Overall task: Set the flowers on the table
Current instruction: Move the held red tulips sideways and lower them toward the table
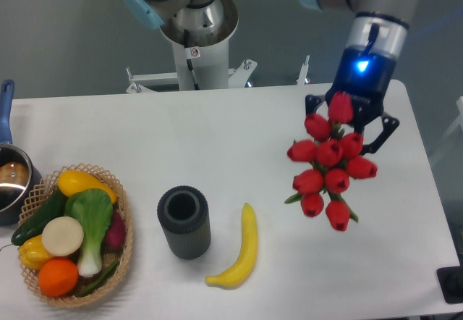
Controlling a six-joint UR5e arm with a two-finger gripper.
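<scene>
I find the gripper (352, 121) at the right of the frame, hanging from the arm with a blue light lit on its wrist. The flowers (329, 163) hang directly below and in front of it, a cluster of red buds with a few green leaf tips showing at the lower edges. The topmost bud sits between the two dark fingers, one visible left of the cluster and one to its right. The buds hide the fingertips and the stems, so I cannot tell from this view whether the jaws are clamped on the bunch or merely around it. The bunch appears over the right part of the table (231, 139); its lower buds are well clear of the surface.

Elsewhere I note a banana (243, 249) at lower centre, a dark ribbed cup (184, 221) just left of it, a wicker basket (123, 215) of vegetables and fruit at lower left, and a pot (10, 179) with a blue handle at the left edge.
</scene>
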